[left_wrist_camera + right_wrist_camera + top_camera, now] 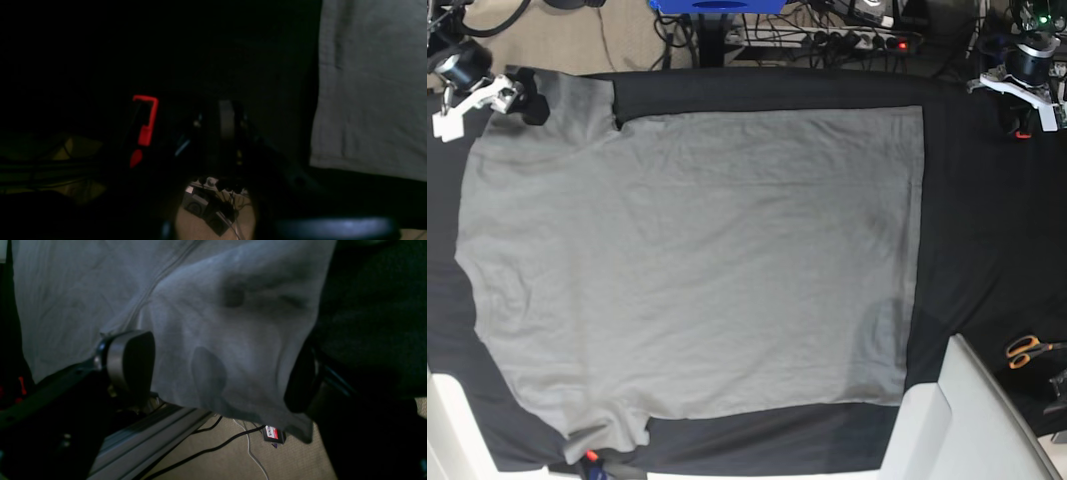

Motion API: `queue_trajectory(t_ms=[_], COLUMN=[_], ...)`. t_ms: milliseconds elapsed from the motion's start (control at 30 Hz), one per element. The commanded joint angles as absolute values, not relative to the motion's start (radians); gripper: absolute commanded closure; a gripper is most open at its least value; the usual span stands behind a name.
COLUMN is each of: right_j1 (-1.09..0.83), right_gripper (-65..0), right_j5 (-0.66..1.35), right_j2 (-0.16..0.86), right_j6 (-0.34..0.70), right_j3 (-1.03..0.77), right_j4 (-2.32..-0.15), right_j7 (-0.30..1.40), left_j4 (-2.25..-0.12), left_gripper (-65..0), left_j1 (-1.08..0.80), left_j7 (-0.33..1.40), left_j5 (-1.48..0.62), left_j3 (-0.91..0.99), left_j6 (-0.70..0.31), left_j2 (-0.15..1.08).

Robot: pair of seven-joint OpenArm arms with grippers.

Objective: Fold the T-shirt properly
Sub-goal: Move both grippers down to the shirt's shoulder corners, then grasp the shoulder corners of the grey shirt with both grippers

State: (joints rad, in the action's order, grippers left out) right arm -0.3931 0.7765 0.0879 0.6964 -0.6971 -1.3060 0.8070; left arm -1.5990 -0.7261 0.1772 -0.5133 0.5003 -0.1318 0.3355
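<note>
The light-grey T-shirt (697, 270) lies spread flat on the black table cloth (987, 230), with one sleeve at the far left corner and the other at the near left. My right gripper (527, 103) is at the far-left sleeve. In the right wrist view it (217, 370) is open, its fingers (130, 361) wide apart with the sleeve fabric (233, 340) lying between them at the table edge. My left gripper (1018, 125) hovers over bare cloth at the far right, apart from the shirt. In the dark left wrist view it (230, 118) looks shut and empty, with the shirt's edge (367, 86) to its right.
Orange-handled scissors (1027, 350) lie at the right edge. White panels (957, 420) stand at the near right corner. A power strip and cables (847, 38) lie on the floor beyond the table's far edge. A red part (145, 120) shows beside the left gripper.
</note>
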Motion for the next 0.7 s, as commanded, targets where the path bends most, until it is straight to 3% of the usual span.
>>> queue_trajectory(t_ms=[0,233,267,333,400,500,667], right_j1=[-0.397,-0.383,-0.383,-0.383,-0.383,-0.383,-0.383], right_gripper=[-41.4,-6.5,-1.2,-0.6,-0.8,-0.5,-0.5], right_j5=[0.769,0.768,0.768,0.768,0.768,0.768,0.768], right_j2=[0.096,0.101,0.101,0.101,0.099,0.099,0.102], right_j6=[0.698,0.698,0.698,0.698,0.698,0.698,0.698], right_j3=[-0.697,-0.699,-0.699,-0.697,-0.697,-0.697,-0.697], right_j4=[-1.311,-1.308,-1.308,-1.308,-1.308,-1.308,-1.308], right_j7=[0.817,0.817,0.817,0.817,0.817,0.817,0.817], left_j4=[-1.61,-1.61,-1.61,-1.61,-1.61,-1.577,-1.426], left_gripper=[-7.6,-9.2,-12.2,-22.7,-37.7,-51.0,-52.5], left_j1=[-0.734,-0.731,-0.731,-0.731,-0.73,-0.693,-0.598], left_j7=[0.159,0.159,0.159,0.159,0.159,0.159,0.159], left_j5=[-0.518,-0.529,-0.529,-0.529,-0.529,-0.529,-0.529], left_j3=[0.507,0.506,0.495,0.464,0.435,0.383,0.366], left_j6=[-0.13,-0.131,-0.131,-0.131,-0.131,-0.131,-0.131], left_j2=[0.349,0.346,0.346,0.346,0.346,0.329,0.251])
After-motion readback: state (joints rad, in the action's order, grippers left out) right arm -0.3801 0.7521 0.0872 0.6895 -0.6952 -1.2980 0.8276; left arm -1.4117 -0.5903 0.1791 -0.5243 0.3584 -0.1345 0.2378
